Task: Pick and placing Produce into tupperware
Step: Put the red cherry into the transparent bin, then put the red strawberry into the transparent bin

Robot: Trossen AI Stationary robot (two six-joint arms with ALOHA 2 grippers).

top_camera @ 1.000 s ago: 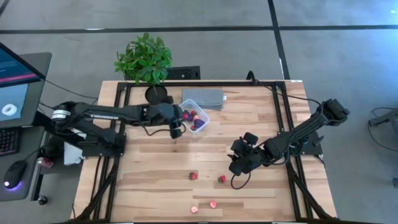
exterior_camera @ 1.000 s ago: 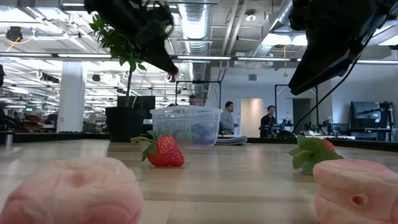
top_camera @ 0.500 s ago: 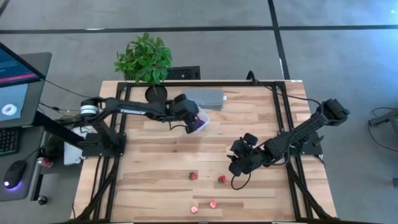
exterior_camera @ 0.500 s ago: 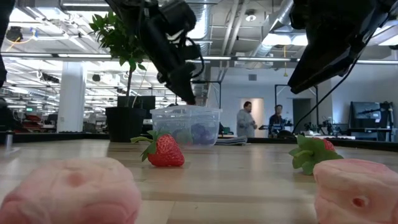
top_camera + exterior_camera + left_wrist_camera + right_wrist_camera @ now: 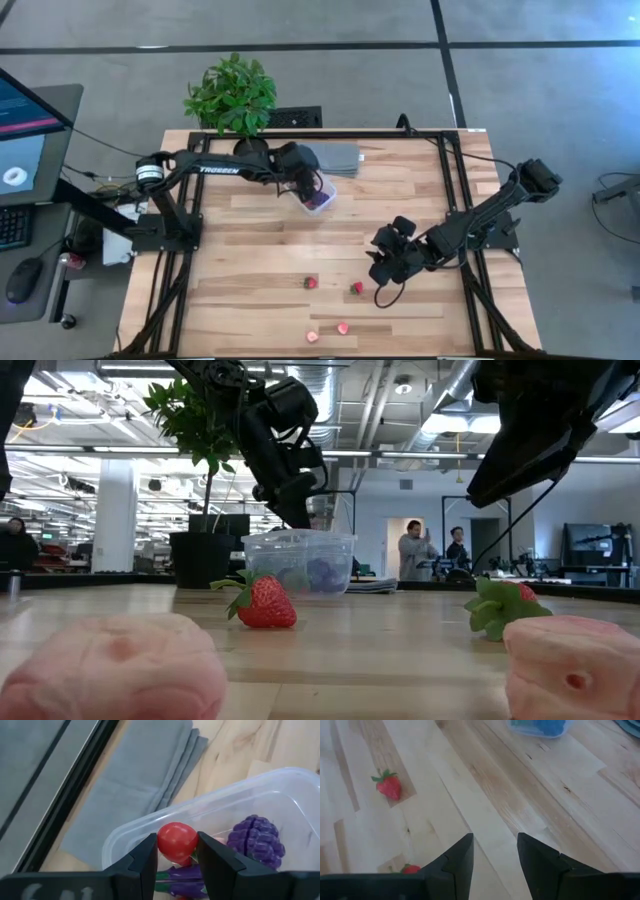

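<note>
Overhead, the left gripper [image 5: 176,851] hangs above the clear box [image 5: 318,193] at twelve o'clock on the counter [image 5: 400,200], its fingers [image 5: 145,857] pinching a small red fruit [image 5: 176,841]. A purple berry [image 5: 257,836] lies inside the box. The right gripper [image 5: 385,268] waits at four o'clock, fingers narrowly parted and holding nothing, near two strawberries [image 5: 311,283] at six o'clock.

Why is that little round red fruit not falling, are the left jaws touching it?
Touching: the left wrist view shows the little round red fruit pinched between both jaws above the clear plastic box.
</note>
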